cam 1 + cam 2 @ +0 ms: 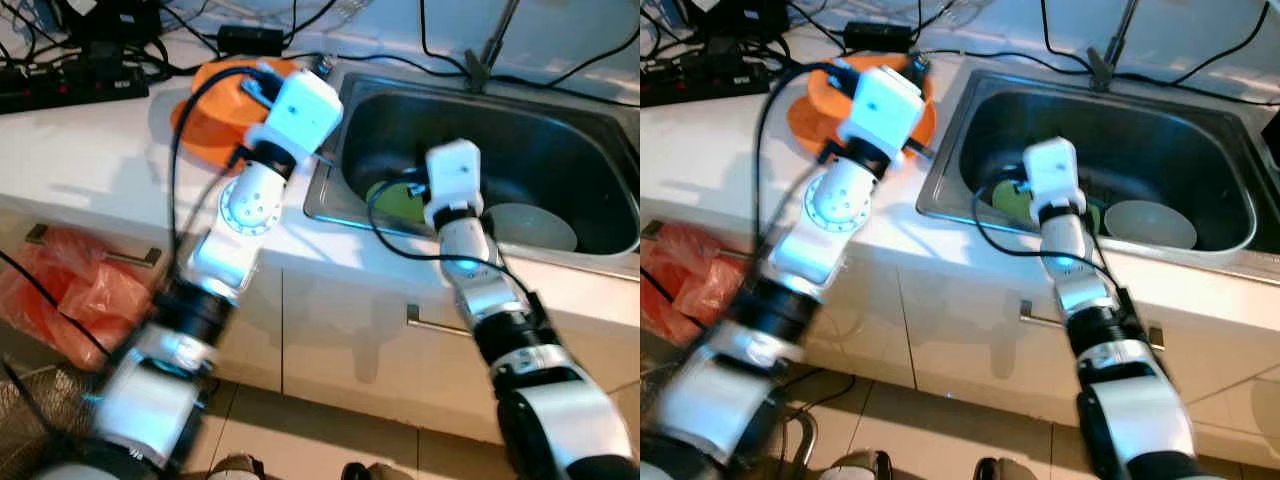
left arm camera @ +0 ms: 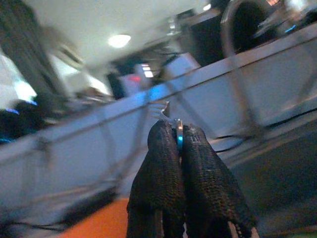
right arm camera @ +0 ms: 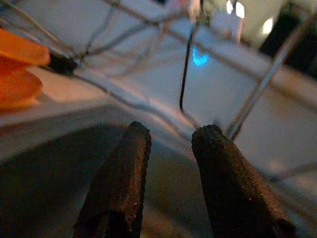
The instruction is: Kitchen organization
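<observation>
Below, both arms reach over a white kitchen counter.

Cabinet fronts sit low; mid-frame, right gripper, fingers apart, hangs over the steel sink; left gripper pinches a small utensil above orange plates; cables run along the top.

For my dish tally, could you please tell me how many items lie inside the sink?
2: a green round plate under the right arm, a pale grey bowl beside it; others may be hidden.
</observation>
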Robot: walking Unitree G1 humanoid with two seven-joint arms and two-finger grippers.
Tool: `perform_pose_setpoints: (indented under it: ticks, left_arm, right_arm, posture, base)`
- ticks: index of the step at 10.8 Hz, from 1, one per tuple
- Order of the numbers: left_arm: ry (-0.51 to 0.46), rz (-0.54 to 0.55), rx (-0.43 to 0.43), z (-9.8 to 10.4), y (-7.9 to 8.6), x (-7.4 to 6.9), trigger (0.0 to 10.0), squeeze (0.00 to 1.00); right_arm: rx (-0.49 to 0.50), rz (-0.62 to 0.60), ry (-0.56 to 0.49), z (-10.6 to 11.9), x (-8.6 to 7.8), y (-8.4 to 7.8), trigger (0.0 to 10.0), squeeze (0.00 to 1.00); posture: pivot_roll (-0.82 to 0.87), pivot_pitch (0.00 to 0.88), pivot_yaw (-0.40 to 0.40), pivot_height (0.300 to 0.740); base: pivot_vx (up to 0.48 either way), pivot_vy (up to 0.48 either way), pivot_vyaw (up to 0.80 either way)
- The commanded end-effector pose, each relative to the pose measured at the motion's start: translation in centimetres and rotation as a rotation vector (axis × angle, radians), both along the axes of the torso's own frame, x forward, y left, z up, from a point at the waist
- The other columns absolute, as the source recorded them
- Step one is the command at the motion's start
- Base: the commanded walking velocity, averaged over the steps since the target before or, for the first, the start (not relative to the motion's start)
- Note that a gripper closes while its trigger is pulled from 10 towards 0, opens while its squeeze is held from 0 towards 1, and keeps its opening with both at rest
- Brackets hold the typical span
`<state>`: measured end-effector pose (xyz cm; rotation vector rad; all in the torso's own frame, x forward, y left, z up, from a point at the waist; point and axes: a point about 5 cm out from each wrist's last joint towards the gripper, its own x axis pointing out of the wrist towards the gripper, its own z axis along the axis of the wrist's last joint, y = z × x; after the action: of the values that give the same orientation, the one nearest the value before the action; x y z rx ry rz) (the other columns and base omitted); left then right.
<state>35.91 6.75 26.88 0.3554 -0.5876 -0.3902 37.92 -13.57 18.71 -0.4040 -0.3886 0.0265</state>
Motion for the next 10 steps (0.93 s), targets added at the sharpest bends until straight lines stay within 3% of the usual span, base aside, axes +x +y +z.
perform_pose_setpoints:
  ticks: [1, 2, 4, 7, 10]
  left_arm:
    - [0.02, -0.056, -0.057, 0.5, 0.1, -0.4, 10.0, 0.0]
    - [0.073, -0.132, -0.104, 0.4, -0.2, -0.7, 10.0, 0.0]
    - [0.152, -0.248, -0.105, -0.2, -0.7, -1.4, 10.0, 0.0]
    - [0.276, -0.354, -0.002, -2.3, -1.6, -2.3, 10.0, 0.0]
    - [0.339, -0.377, 0.06, -3.2, -1.6, -2.7, 10.0, 0.0]
  right_arm:
    - [-0.075, -0.003, -0.038, 0.1, -0.2, 0.0, 10.0, 0.0]
    - [-0.183, -0.003, -0.081, 0.3, -0.4, 0.2, 10.0, 0.0]
    - [-0.308, 0.001, -0.137, 0.3, -0.6, 0.6, 10.0, 0.0]
    - [-0.34, -0.004, -0.155, 0.2, -0.7, 0.7, 10.0, 0.0]
    - [-0.351, -0.001, -0.17, 0.1, -0.8, 1.1, 10.0, 0.0]
  posture:
    - [0.07, 0.075, -0.056, 0.74]
    - [0.07, 0.075, -0.057, 0.74]
    - [0.07, 0.079, -0.058, 0.74]
    - [0.07, 0.089, -0.06, 0.74]
    - [0.07, 0.095, -0.058, 0.74]
  base:
    - [0.0, 0.0, 0.0]
    - [0.0, 0.0, 0.0]
    - [0.0, 0.0, 0.0]
    - [0.0, 0.0, 0.0]
    - [0.0, 0.0, 0.0]
